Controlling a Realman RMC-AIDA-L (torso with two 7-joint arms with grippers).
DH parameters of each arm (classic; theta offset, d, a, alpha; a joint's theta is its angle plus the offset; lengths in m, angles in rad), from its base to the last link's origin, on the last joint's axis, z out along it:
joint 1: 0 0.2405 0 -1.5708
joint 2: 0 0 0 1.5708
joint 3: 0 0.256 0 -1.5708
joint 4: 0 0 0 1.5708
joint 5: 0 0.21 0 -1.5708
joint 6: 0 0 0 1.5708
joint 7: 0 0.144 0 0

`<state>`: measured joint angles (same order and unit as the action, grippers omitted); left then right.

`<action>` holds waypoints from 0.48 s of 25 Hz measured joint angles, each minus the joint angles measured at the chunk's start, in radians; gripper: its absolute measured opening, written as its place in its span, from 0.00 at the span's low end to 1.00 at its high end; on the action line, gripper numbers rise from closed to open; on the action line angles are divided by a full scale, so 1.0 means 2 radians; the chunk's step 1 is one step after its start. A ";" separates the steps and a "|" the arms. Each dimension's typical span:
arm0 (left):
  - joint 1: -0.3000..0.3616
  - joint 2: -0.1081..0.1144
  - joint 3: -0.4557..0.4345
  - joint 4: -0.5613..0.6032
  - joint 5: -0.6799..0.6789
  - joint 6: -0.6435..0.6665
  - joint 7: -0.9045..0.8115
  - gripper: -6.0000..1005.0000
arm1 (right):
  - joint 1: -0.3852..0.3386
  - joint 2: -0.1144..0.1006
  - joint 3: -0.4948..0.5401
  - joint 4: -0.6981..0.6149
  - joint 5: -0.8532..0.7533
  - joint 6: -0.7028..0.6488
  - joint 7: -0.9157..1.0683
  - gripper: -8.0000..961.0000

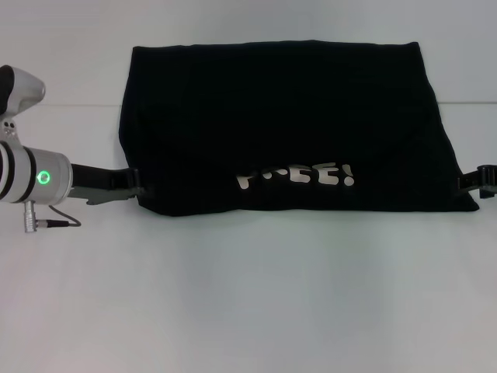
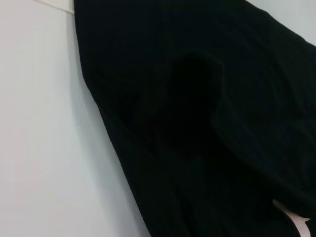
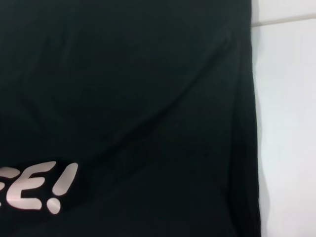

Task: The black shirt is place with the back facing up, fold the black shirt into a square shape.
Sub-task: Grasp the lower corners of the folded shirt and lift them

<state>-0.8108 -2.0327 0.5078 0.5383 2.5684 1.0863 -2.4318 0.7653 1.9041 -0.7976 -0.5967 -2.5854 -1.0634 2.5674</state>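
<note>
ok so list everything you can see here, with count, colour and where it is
black shirt: one, black, folded into a wide block at the middle and far part of the table
lettering: one line, white, blocky, partly hidden, near the shirt's front edge
table: one, white, under everything
left gripper: one, black, at the shirt's front left corner, on a silver wrist with a green light
right gripper: one, black, at the shirt's front right corner

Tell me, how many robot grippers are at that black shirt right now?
2. The left gripper sits at the near left corner of the black shirt; the right gripper is at its near right corner. Fabric may hide part of their fingertips.
</note>
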 joint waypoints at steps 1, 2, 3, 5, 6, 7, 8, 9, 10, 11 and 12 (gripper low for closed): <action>0.000 0.000 0.000 0.000 -0.001 0.000 0.000 0.01 | 0.000 0.002 0.000 0.000 0.000 0.003 0.000 0.79; 0.000 0.000 -0.001 0.001 -0.001 0.000 0.000 0.01 | -0.001 0.003 0.001 0.001 0.000 0.007 -0.001 0.74; 0.000 0.000 -0.001 0.001 -0.001 0.000 0.000 0.01 | -0.001 0.005 0.001 0.001 0.000 0.010 -0.002 0.70; 0.000 0.000 -0.001 0.001 -0.002 0.000 0.000 0.01 | -0.001 0.008 0.000 0.004 0.000 0.018 -0.004 0.61; 0.000 0.000 -0.001 0.001 -0.003 0.000 0.000 0.01 | -0.001 0.010 -0.001 0.007 0.000 0.023 -0.005 0.57; -0.001 0.000 -0.001 0.001 -0.004 0.000 0.000 0.01 | 0.000 0.011 -0.002 0.011 0.000 0.028 -0.007 0.52; -0.001 0.000 -0.001 0.001 -0.005 0.000 0.000 0.01 | 0.001 0.012 -0.002 0.015 0.000 0.035 -0.009 0.47; -0.001 -0.001 -0.001 0.001 -0.006 0.000 0.000 0.01 | 0.002 0.013 -0.003 0.019 0.000 0.039 -0.012 0.47; -0.001 -0.001 -0.001 0.001 -0.006 0.000 0.000 0.01 | 0.002 0.013 -0.003 0.023 0.000 0.043 -0.014 0.47; -0.001 -0.001 -0.001 0.001 -0.007 0.000 0.000 0.01 | 0.002 0.013 -0.003 0.026 0.000 0.046 -0.016 0.47; -0.001 -0.001 -0.001 0.001 -0.007 0.000 -0.001 0.01 | 0.002 0.013 -0.003 0.026 0.000 0.047 -0.017 0.47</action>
<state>-0.8121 -2.0338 0.5061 0.5401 2.5547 1.0860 -2.4328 0.7696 1.9306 -0.8039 -0.5456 -2.5857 -0.9700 2.5341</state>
